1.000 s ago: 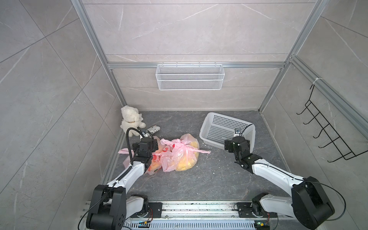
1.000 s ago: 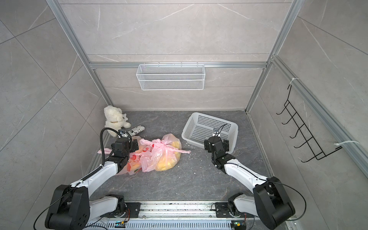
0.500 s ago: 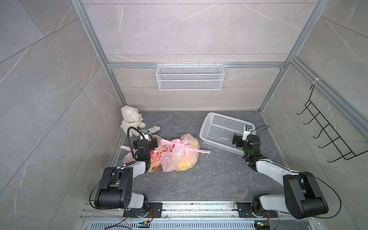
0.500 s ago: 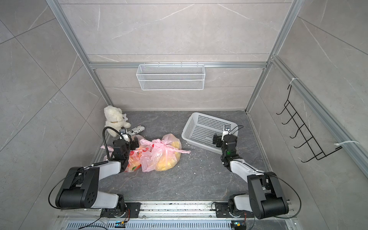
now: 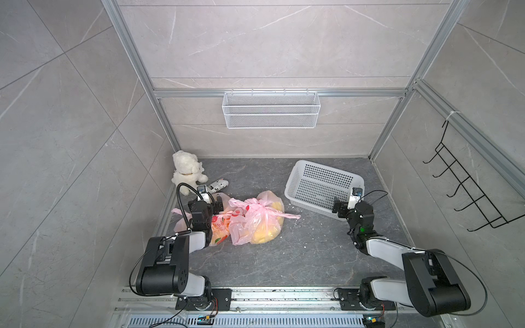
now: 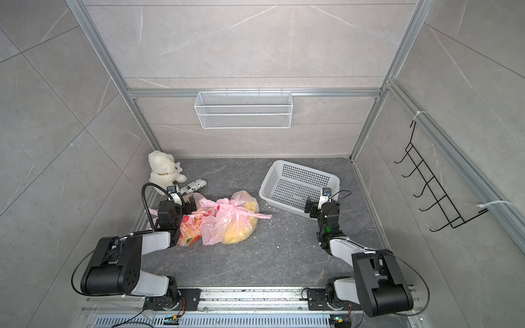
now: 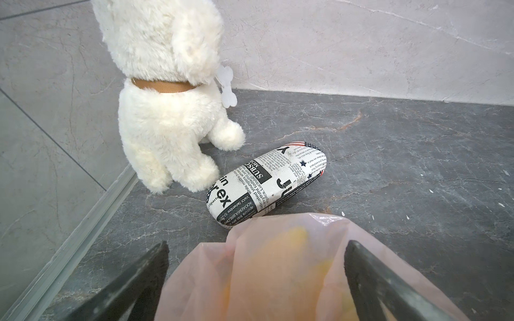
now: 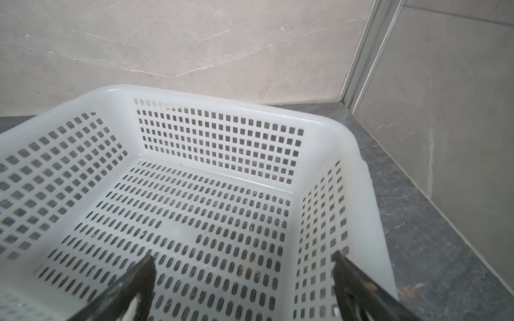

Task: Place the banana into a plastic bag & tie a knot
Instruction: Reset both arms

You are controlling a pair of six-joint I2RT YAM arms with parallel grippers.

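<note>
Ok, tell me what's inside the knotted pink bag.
The yellow banana shows through the pink bag, knotted on top. Crumpled film hides its exact shape and whether anything else is inside.

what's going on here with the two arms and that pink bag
Two robot arms are over a table with a bagged banana. The pink plastic bag lies on the table, yellow fruit showing through it, and its top looks knotted. Neither arm holds anything: the left gripper hangs open over a printed bag beside it, and the right gripper is open at the white basket.
</note>
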